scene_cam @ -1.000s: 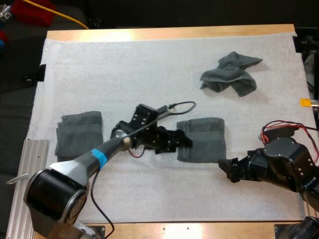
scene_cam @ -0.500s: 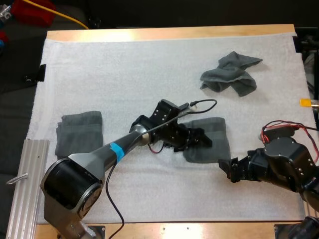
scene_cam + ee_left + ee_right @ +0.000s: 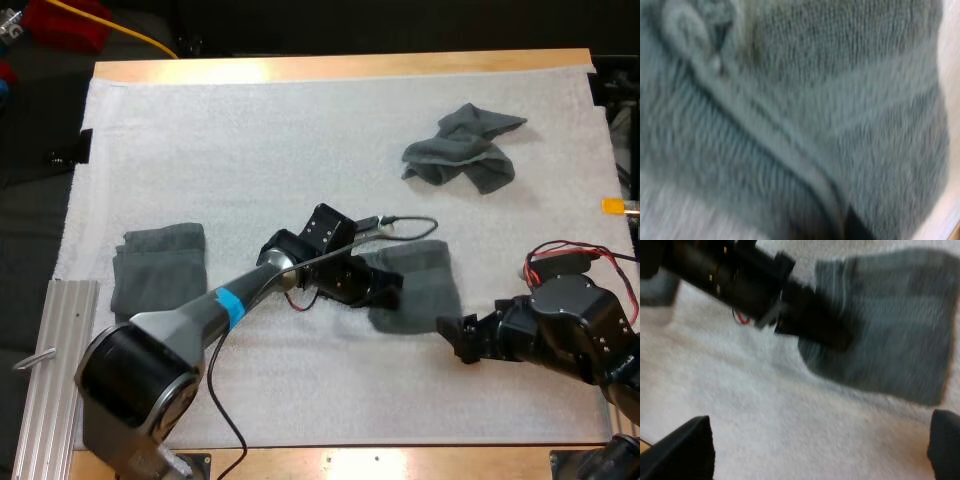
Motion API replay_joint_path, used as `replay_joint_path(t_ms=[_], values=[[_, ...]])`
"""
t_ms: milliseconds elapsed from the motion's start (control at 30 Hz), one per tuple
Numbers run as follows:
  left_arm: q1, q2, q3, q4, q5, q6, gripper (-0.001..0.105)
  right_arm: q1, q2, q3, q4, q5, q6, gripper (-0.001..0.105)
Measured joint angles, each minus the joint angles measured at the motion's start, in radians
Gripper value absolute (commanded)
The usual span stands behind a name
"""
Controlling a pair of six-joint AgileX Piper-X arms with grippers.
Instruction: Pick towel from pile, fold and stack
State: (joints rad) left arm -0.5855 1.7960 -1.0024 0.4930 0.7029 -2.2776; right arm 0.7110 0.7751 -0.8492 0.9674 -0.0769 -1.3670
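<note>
**Table and mat.** The wooden table (image 3: 340, 68) carries the white mat (image 3: 300, 130), which covers nearly the whole top. A strip of wood is exposed along the far edge, well beyond both grippers. Bare mat lies open from the left gripper (image 3: 388, 288) forward to that far edge. More bare mat lies between the right gripper (image 3: 455, 338) and the near edge.

**Rail.** A metal rail (image 3: 60, 350) runs along the mat's near-left border, well to the left of the left gripper.

**Towels.**
- The flat towel (image 3: 425, 290) is the task item. The left gripper is at its left edge, and the left wrist view sees its weave and a raised hem at very close range. Its near-right corner is just beside the right gripper.
- The folded towel (image 3: 158, 265) lies well to the left of the left gripper, close to the mat's left edge.
- The crumpled towel (image 3: 460, 150) lies forward and to the right of the left gripper, apart from the flat towel.

**Grippers.**
- Left gripper: it is nearly closed, and it grips the flat towel.
- Right gripper: it is spread wide over bare mat and holds nothing.

**Markings.** A blue band (image 3: 228, 300) wraps the left arm behind its gripper.
</note>
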Motion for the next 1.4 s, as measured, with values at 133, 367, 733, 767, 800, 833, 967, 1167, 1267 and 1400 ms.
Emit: replay_joint_path(t_ms=[133,367,733,767,800,833,967,1167,1267,1400], values=[[0.0,-0.035,-0.035,0.115,-0.054,0.135,0.0,0.0,0.0,0.0,-0.063,-0.01,0.022,0.084],[0.026,-0.09,-0.131,0.336,-0.16,0.326,0.0,0.0,0.0,0.0,-0.081,-0.033,0.028,0.084],[0.183,-0.161,-0.218,0.625,-0.305,0.499,0.0,0.0,0.0,0.0,-0.081,-0.073,0.028,0.084],[0.203,-0.171,-0.218,0.636,-0.314,0.505,0.0,0.0,0.0,0.0,-0.081,-0.074,0.028,0.084],[0.223,-0.182,-0.218,0.644,-0.319,0.511,0.0,0.0,0.0,0.0,-0.081,-0.075,0.028,0.084],[0.241,-0.193,-0.218,0.652,-0.318,0.519,0.0,0.0,0.0,0.0,-0.081,-0.075,0.028,0.084],[0.325,-0.233,-0.219,0.69,-0.323,0.547,0.0,0.0,0.0,0.0,-0.081,-0.075,0.028,0.084],[0.437,-0.266,-0.219,0.74,-0.34,0.584,0.0,0.0,0.0,0.0,-0.081,-0.075,0.028,0.084],[0.49,-0.266,-0.219,0.761,-0.388,0.622,0.0,0.0,0.0,0.0,-0.081,-0.075,0.028,0.084],[0.562,-0.266,-0.219,0.795,-0.456,0.667,0.0,0.0,0.0,0.0,-0.081,-0.088,0.028,0.084]])
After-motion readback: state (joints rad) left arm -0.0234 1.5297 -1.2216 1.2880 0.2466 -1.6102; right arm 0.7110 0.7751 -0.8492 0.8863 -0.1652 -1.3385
